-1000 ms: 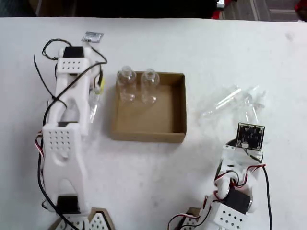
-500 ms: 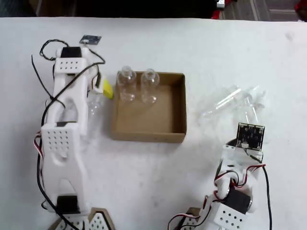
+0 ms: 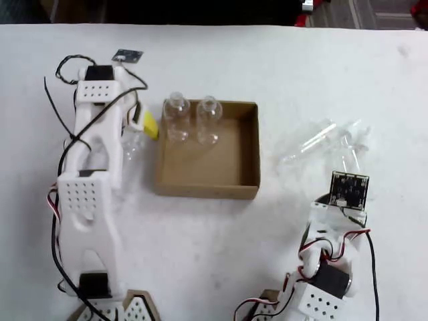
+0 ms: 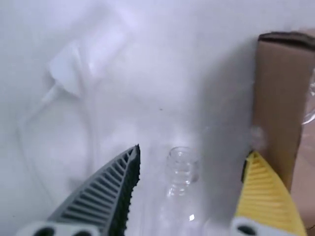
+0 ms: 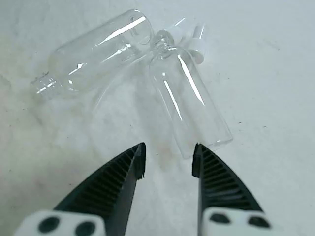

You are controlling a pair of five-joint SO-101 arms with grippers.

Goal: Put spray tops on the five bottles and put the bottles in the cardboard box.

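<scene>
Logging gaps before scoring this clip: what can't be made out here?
High view: the bottle beside the cardboard box is mostly hidden under the left arm.
High view: the clear pile blends into the table; bottles and spray tops cannot be counted.
Left wrist view: the spray top is blurred; the bottle's body is cut off by the edge.

Bench (image 3: 267, 60): was plain white.
Box (image 3: 207, 184): was brown cardboard.
Bottles (image 3: 177, 117): were clear and colourless.
Spray top (image 4: 74, 73): was white, with a clear tube.
Left claw (image 4: 194, 151): had one grey ridged finger (image 4: 108, 196) and one yellow finger (image 4: 263, 196).
Right claw (image 5: 169, 146): had black ridged fingers (image 5: 113, 182) on white bases.
Arms (image 3: 87, 194): were white, with black cables and red and white wires.
</scene>
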